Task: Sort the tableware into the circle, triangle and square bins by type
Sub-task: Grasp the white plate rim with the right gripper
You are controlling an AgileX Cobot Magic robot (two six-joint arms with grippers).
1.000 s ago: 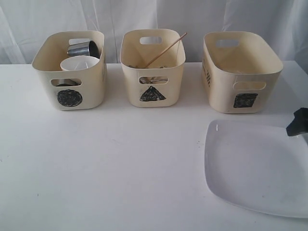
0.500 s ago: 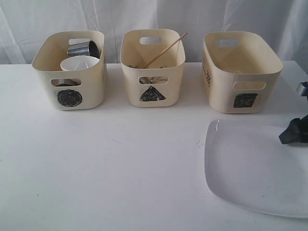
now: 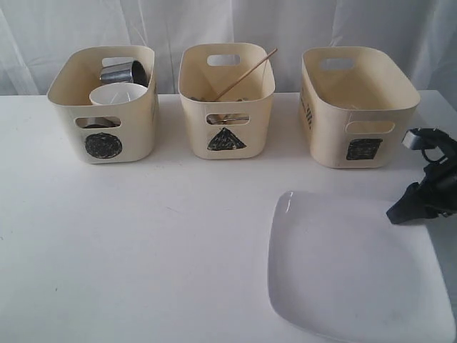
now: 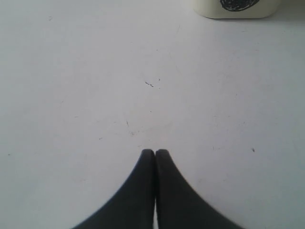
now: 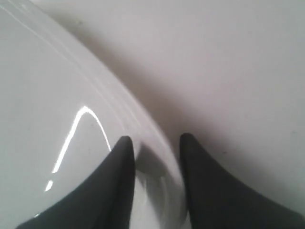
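The large white squarish plate (image 3: 350,271) lies flat at the table's front right. My right gripper (image 3: 397,213) is at its right edge, open, one finger over the plate (image 5: 47,95) and the other outside the rim. The circle bin (image 3: 103,146) holds a steel mug (image 3: 123,72) and the white bowl (image 3: 116,93). A wooden chopstick (image 3: 246,73) sticks out of the triangle bin (image 3: 227,139). The square bin (image 3: 364,148) shows nothing inside. My left gripper (image 4: 155,151) is shut and empty over bare table, facing the circle bin (image 4: 233,7); the exterior view does not show it.
The three bins stand in a row along the back of the white table (image 3: 143,243), in front of a white curtain. The plate's near corner reaches the bottom of the exterior view.
My right gripper has come in leftward and toward the front onto the plate's right rim. The plate has slid left and toward the front with it.
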